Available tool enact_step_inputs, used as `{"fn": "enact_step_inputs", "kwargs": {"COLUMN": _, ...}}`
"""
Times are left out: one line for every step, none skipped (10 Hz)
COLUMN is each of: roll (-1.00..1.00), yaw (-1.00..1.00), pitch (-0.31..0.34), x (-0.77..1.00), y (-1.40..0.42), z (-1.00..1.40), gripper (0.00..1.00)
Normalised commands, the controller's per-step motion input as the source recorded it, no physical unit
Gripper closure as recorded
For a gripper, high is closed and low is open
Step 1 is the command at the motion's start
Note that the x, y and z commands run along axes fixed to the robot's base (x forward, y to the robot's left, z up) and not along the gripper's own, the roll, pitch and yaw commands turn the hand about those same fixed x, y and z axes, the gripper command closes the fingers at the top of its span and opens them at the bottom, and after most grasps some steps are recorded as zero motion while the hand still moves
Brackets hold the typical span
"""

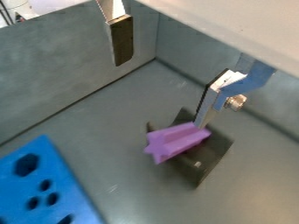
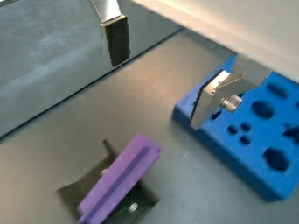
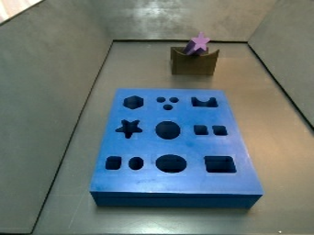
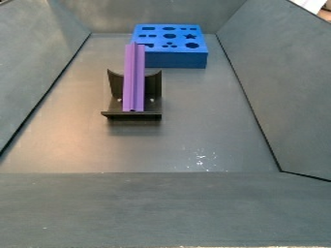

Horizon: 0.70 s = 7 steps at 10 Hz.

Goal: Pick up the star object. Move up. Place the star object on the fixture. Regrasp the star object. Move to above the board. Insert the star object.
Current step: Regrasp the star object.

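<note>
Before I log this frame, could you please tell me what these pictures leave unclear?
- End effector: absent from both side views; in both wrist views the frame edge cuts off its body.
- Long light-purple star peg: in a side view only its end shows.
- Small dark notched fixture: the peg hides part of its notch.
- Large blue board: cut by the frame edge in a wrist view.

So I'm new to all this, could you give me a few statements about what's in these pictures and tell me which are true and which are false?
1. The star object lies across the fixture. True.
2. The gripper is clamped on the star object. False: in both wrist views its fingers hang above the peg with nothing between them.
3. The board has a star-shaped hole. True, seen in a side view.
4. The star object is already in the board. False: it rests on the fixture, apart from the board.
5. The fixture stands on top of the board. False: it stands on the grey floor beside it.
</note>
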Motion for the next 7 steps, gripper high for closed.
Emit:
{"fn": "enact_step_inputs", "kwargs": {"roll": 1.00, "yaw": 0.02, "pitch": 0.034, "x": 0.02, "y": -0.02, "z": 0.00, "gripper": 0.00}}
{"fn": "enact_step_inputs", "kwargs": {"roll": 1.00, "yaw": 0.02, "pitch": 0.039, "x": 0.03, "y": -0.02, "z": 0.00, "gripper": 0.00}}
{"fn": "enact_step_inputs", "kwargs": {"roll": 1.00, "yaw": 0.02, "pitch": 0.050, "x": 0.04, "y": -0.03, "z": -0.01, "gripper": 0.00}}
{"fn": "enact_step_inputs", "kwargs": {"roll": 1.00, "yaw": 0.03, "pitch": 0.056, "x": 0.05, "y": -0.03, "z": -0.01, "gripper": 0.00}}
{"fn": "enact_step_inputs", "kwargs": {"roll": 1.00, "yaw": 0.03, "pitch": 0.075, "x": 0.07, "y": -0.03, "z": -0.01, "gripper": 0.00}}
{"fn": "enact_step_inputs", "kwargs": {"roll": 1.00, "yaw": 0.04, "pitch": 0.085, "x": 0.08, "y": -0.03, "z": -0.01, "gripper": 0.00}}
{"fn": "enact_step_inputs", "kwargs": {"roll": 1.00, "yaw": 0.05, "pitch": 0.108, "x": 0.09, "y": -0.04, "z": 0.00, "gripper": 0.00}}
